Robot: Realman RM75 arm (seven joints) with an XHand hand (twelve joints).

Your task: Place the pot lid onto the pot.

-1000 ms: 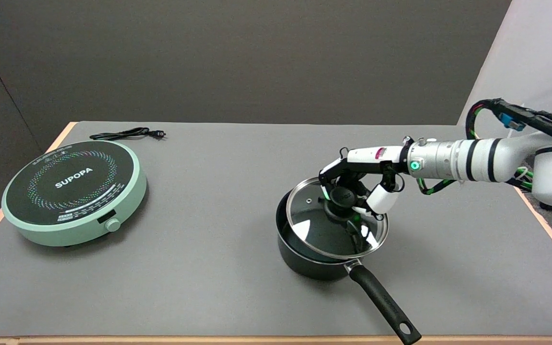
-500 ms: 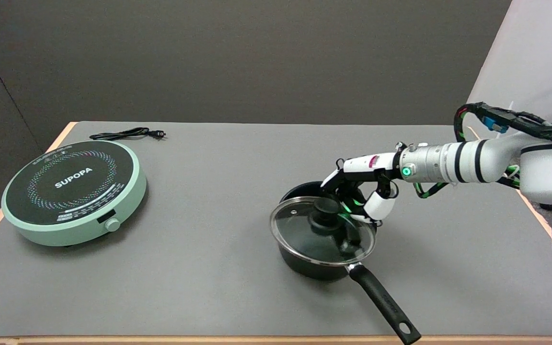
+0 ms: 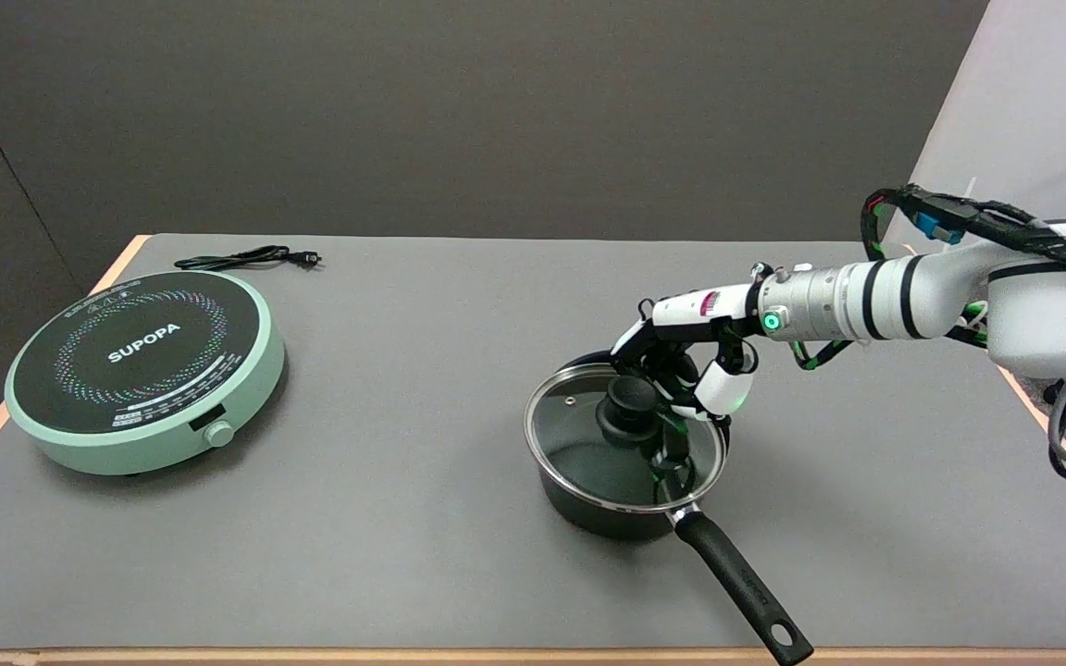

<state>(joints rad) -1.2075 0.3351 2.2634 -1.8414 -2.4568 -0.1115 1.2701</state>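
A dark wall is backing the grey table [image 3: 459,305]. Toward its near right edge the pot [image 3: 602,507] is wearing the pot lid [image 3: 579,435], not yet fully seated; the robot hand [image 3: 681,375] is hovering beside the knob, grip unclear.

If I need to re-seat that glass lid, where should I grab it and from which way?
Take the lid by its black knob, which stands up from the middle of the glass; the rim is thin and lies against the pot. Come from above and from the right, as the right hand is now, fingers beside the knob. That likely keeps clear of the pot's handle, which points toward the near edge.
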